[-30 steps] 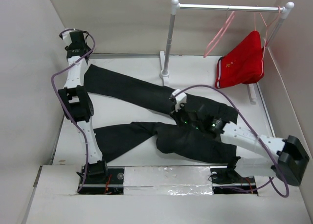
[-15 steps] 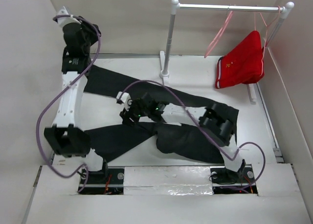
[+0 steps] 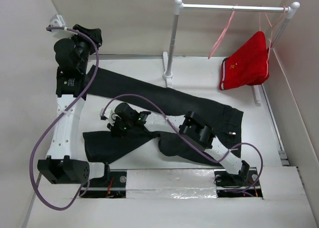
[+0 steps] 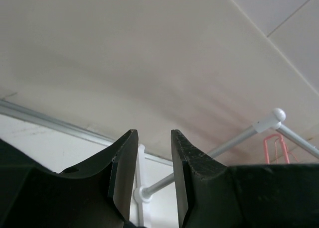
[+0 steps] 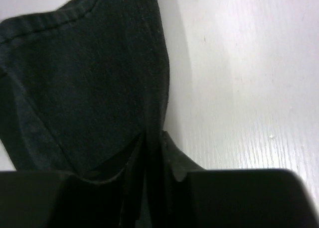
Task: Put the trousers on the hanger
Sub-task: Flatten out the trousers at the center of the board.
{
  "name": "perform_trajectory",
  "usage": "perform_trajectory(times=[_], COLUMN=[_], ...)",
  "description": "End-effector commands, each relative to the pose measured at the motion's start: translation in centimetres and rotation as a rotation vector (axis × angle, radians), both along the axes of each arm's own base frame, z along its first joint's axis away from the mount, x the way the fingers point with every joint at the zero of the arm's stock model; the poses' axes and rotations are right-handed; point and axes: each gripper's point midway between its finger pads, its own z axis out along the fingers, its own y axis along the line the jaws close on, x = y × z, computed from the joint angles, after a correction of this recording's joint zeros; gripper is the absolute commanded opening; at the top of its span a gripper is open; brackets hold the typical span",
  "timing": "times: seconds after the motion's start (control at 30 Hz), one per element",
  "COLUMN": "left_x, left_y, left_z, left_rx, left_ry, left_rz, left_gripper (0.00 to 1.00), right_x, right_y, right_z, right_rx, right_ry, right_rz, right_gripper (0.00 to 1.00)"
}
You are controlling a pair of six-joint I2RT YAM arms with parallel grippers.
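The black trousers (image 3: 169, 96) lie spread on the white table, one leg running up to the far left, the other folded towards the front. My right gripper (image 3: 113, 127) reaches left onto the front leg. In the right wrist view it (image 5: 154, 136) is shut on a pinched fold of the trousers (image 5: 89, 78). My left gripper (image 3: 92, 38) is raised at the far left, above the upper leg's end. Seen from its wrist, it (image 4: 152, 133) is open with nothing between the fingers. The pale-pink hanger (image 3: 222, 36) hangs empty on the rail.
The white clothes rack (image 3: 229, 7) stands at the back, its left post (image 3: 171, 44) planted next to the upper trouser leg. Red shorts (image 3: 246, 63) hang at the rail's right end. Walls enclose the table on the left, back and right.
My right arm swept left from the waist area to the front leg and shut on its fabric. The left arm rose higher at the far left. The front leg's end shifted slightly left.
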Motion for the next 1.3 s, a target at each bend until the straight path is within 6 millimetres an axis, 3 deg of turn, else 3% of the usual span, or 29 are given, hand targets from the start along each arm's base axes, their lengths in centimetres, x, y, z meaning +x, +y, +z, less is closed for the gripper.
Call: perform_trajectory(times=[0.0,0.07,0.13,0.17,0.2,0.27,0.3,0.37,0.43,0.5,0.57,0.63,0.67,0.7,0.77,0.8,0.87,0.9,0.93,0.97,1.0,1.03,1.07,1.1,1.13,1.17,1.2,1.23,1.27], left_x=[-1.2,-1.2,-1.5,-1.5,-1.4,-1.4,-1.5,-1.6,-1.6,-1.9,-2.1,-2.3,-2.4,-2.6,-2.3,-2.1,-1.8,-1.8,-1.6,-1.4,-1.3,-1.3,-1.3,-1.4,-1.8,-2.0,-2.5,-3.1,-4.0], left_y=[-0.6,-0.5,-0.4,-0.3,-0.2,-0.2,-0.2,0.2,0.5,1.8,3.0,4.0,4.8,5.6,6.5,6.8,7.8,8.1,8.2,8.5,8.7,8.7,8.4,8.2,8.1,7.6,7.5,7.2,7.0], left_z=[1.2,0.3,0.2,0.1,0.0,0.2,0.3,1.0,1.0,1.3,1.1,0.7,0.3,0.1,-1.1,-2.0,-3.7,-4.5,-5.6,-6.7,-8.2,-9.2,-11.4,-12.3,-14.1,-16.2,-17.3,-19.0,-22.0], left_rx=[0.003,0.005,0.003,0.003,0.007,0.009,0.007,0.008,0.016,0.006,0.000,0.013,0.014,0.014,0.017,0.021,0.034,0.040,0.044,0.049,0.063,0.070,0.076,0.070,0.068,0.052,0.037,0.024,-0.007], left_ry=[-0.041,-0.024,-0.033,-0.027,-0.018,-0.018,-0.023,-0.030,-0.019,-0.027,-0.031,-0.011,0.002,0.007,0.025,0.053,0.098,0.115,0.141,0.167,0.218,0.246,0.287,0.308,0.367,0.419,0.448,0.494,0.553], left_rz=[-0.031,-0.023,-0.020,-0.011,-0.009,-0.009,-0.007,0.013,0.030,0.101,0.169,0.222,0.266,0.291,0.314,0.329,0.385,0.404,0.408,0.423,0.433,0.434,0.416,0.407,0.398,0.378,0.374,0.367,0.364], left_gripper=[0.30,0.30,0.30,0.30,0.29,0.29,0.30,0.30,0.30,0.29,0.30,0.30,0.30,0.30,0.31,0.31,0.32,0.33,0.33,0.33,0.33,0.33,0.33,0.33,0.33,0.33,0.33,0.33,0.33], right_x=[1.1,1.9,4.9,6.2,7.8,11.0,11.8,13.1,13.2,12.4,11.0,7.9,6.8,4.0,2.1,1.8,1.4,2.0,2.5,3.7,4.3,4.8,5.9,6.0,6.1,6.2,6.4,6.5,5.8], right_y=[2.3,3.3,2.1,1.3,0.1,-2.8,-4.6,-6.9,-7.7,-6.7,-4.5,-1.8,-0.5,1.0,2.0,1.8,1.2,0.2,-0.7,-2.8,-4.1,-5.5,-7.9,-9.0,-10.3,-11.4,-13.3,-14.1,-14.8], right_z=[3.4,8.6,11.8,13.5,17.2,20.1,23.8,25.5,26.8,25.8,21.5,17.8,14.1,12.9,11.3,10.9,11.2,13.9,14.8,13.8,14.4,17.6,16.0,16.4,18.9,19.2,17.4,17.6,18.8], right_rx=[0.132,0.277,0.333,0.351,0.392,0.404,0.444,0.445,0.452,0.430,0.366,0.324,0.274,0.267,0.257,0.243,0.237,0.274,0.291,0.261,0.269,0.334,0.304,0.316,0.369,0.381,0.351,0.357,0.385], right_ry=[-0.006,-0.065,-0.133,-0.163,-0.213,-0.263,-0.309,-0.356,-0.380,-0.368,-0.328,-0.278,-0.239,-0.207,-0.187,-0.178,-0.181,-0.199,-0.208,-0.202,-0.200,-0.217,-0.188,-0.173,-0.184,-0.178,-0.165,-0.169,-0.146], right_rz=[-0.029,-0.061,-0.150,-0.187,-0.251,-0.336,-0.388,-0.450,-0.478,-0.450,-0.414,-0.355,-0.325,-0.250,-0.209,-0.193,-0.185,-0.200,-0.213,-0.242,-0.259,-0.278,-0.313,-0.309,-0.320,-0.332,-0.350,-0.358,-0.371], right_gripper=[0.08,0.00,0.00,0.00,0.00,0.00,0.00,0.00,0.00,0.00,0.00,0.03,0.08,0.21,0.46,0.73,0.86,0.87,0.86,0.85,0.83,0.82,0.80,0.72,0.63,0.47,0.16,0.07,0.00])
